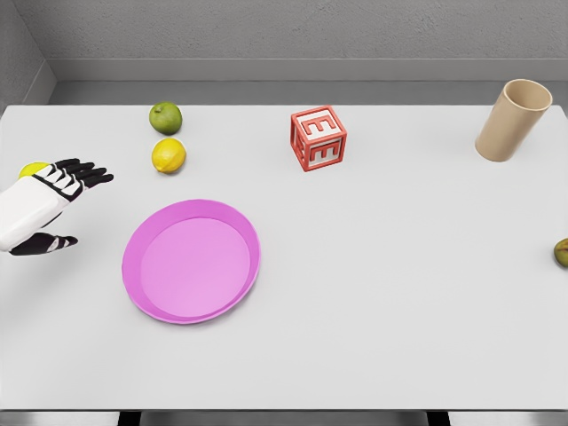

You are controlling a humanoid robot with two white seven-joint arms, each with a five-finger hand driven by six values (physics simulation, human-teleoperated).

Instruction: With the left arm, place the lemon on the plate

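The left hand (55, 200) hovers at the desk's (399, 293) left edge, fingers spread, holding nothing. The lemon (169, 155) lies ahead and to its right — just below a green apple (165, 117), above the pink plate (191, 260) — roundish, no clear long axis.

Bare simulated test room: plain white table (399, 293) against featureless grey walls (293, 31).

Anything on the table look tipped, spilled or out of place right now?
Nothing is spilled or damaged. The tan cup at the far right appears to lean right rather than stand straight, though camera perspective may cause that. A brownish-green fruit is cut off by the right edge. The lemon lies off the plate.
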